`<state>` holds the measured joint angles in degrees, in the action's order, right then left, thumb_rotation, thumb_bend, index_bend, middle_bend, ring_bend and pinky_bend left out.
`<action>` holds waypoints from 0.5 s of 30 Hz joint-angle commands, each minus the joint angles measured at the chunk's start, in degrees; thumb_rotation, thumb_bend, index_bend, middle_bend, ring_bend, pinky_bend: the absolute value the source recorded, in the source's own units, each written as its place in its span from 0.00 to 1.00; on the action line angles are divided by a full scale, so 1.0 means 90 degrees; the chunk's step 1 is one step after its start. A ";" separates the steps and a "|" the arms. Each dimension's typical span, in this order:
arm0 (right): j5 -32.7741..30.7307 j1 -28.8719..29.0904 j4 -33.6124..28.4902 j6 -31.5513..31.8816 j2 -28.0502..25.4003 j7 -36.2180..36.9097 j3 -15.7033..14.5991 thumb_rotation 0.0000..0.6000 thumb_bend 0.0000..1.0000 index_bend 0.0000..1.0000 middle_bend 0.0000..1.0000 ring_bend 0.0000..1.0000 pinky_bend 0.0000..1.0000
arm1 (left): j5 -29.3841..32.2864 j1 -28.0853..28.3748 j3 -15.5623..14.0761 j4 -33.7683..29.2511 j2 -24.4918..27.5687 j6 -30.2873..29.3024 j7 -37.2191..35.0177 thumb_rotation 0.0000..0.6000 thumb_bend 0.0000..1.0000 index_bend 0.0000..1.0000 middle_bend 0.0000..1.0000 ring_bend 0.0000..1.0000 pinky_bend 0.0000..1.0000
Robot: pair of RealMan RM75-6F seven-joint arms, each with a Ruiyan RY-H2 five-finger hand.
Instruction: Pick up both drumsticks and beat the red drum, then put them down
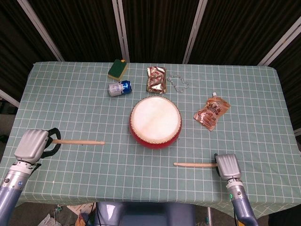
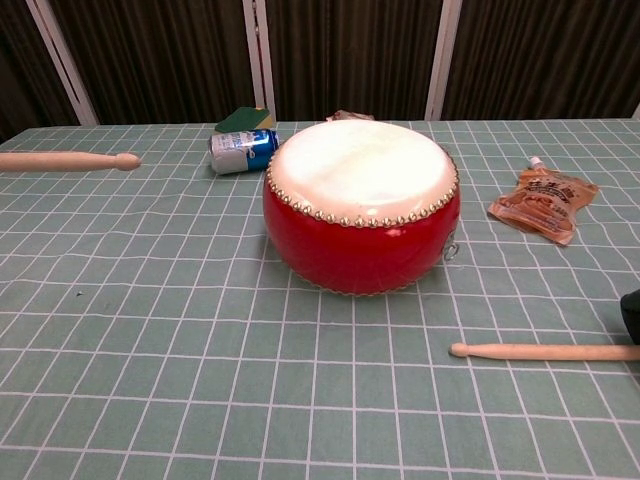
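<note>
From the head view, my left robot hand [image 1: 32, 145] sits at the near left of the bench [image 1: 70, 99], wrapped over the butt of the left drumstick [image 1: 77, 142], whose tip points toward the red drum [image 1: 155, 121]. My right robot hand [image 1: 226, 166] covers the butt of the right drumstick [image 1: 194, 164] at the near right. I see only the backs of both hands, so I cannot tell whether the fingers are clamped on the sticks or loose. Behind the drum lie a sponge [image 1: 117, 69], a can [image 1: 119, 88] and a foil packet [image 1: 156, 79], and to its right an orange pouch [image 1: 212, 112].

From the chest view, the drum [image 2: 361, 205] stands in the middle with both sticks [image 2: 70, 160] [image 2: 545, 351] level, the left one held well above the table, the right one looking flat on the cloth. My judgement: this is either the very start or the put-down; no beating is underway.
</note>
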<state>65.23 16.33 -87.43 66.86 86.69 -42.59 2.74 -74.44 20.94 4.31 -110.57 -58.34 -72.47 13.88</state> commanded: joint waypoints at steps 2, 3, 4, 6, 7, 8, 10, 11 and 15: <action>-0.0076 0.0013 -0.0038 -0.0011 -0.0012 -0.0043 -0.0015 1.00 0.49 0.64 1.00 1.00 1.00 | -0.0003 -0.0004 0.0007 0.0003 0.0000 0.0002 -0.0001 1.00 0.51 0.77 1.00 1.00 1.00; -0.0092 0.0015 -0.0056 -0.0011 -0.0017 -0.0037 -0.0015 1.00 0.49 0.66 1.00 1.00 1.00 | -0.0002 -0.0005 0.0010 0.0006 -0.0001 0.0003 0.0001 1.00 0.51 0.77 1.00 1.00 1.00; -0.0104 0.0017 -0.0077 -0.0010 -0.0024 -0.0030 -0.0016 1.00 0.49 0.69 1.00 1.00 1.00 | 0.0002 -0.0007 0.0013 0.0010 -0.0001 0.0005 0.0000 1.00 0.51 0.77 1.00 1.00 1.00; -0.0104 0.0021 -0.0147 0.0007 -0.0055 -0.0003 -0.0013 1.00 0.51 0.75 1.00 1.00 1.00 | 0.0012 -0.0010 0.0025 0.0014 0.0003 0.0004 -0.0012 1.00 0.51 0.77 1.00 1.00 1.00; -0.0091 0.0024 -0.0194 0.0023 -0.0076 0.0016 -0.0008 1.00 0.52 0.79 1.00 1.00 1.00 | 0.0014 -0.0011 0.0031 0.0016 0.0006 0.0002 -0.0017 1.00 0.51 0.77 1.00 1.00 1.00; -0.0054 0.0027 -0.0269 0.0056 -0.0110 0.0053 0.0006 1.00 0.54 0.83 1.00 1.00 1.00 | 0.0013 -0.0013 0.0038 0.0018 0.0009 -0.0003 -0.0022 1.00 0.51 0.77 1.00 1.00 1.00; 0.0038 0.0030 -0.0431 0.0136 -0.0194 0.0135 0.0033 1.00 0.57 0.87 1.00 1.00 1.00 | 0.0013 -0.0018 0.0049 0.0017 0.0013 -0.0010 -0.0039 1.00 0.51 0.77 1.00 1.00 1.00; 0.0106 0.0028 -0.0551 0.0199 -0.0259 0.0192 0.0059 1.00 0.58 0.89 1.00 1.00 1.00 | 0.0013 -0.0020 0.0056 0.0017 0.0015 -0.0013 -0.0048 1.00 0.51 0.77 1.00 1.00 1.00; 0.0369 0.0018 -0.1116 0.0433 -0.0616 0.0465 0.0183 1.00 0.62 0.91 1.00 1.00 1.00 | 0.0005 -0.0025 0.0065 0.0012 0.0027 -0.0011 -0.0058 1.00 0.51 0.77 1.00 1.00 1.00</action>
<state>67.18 16.54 -95.15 69.48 82.90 -39.84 3.64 -74.40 20.71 4.90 -110.46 -58.10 -72.56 13.35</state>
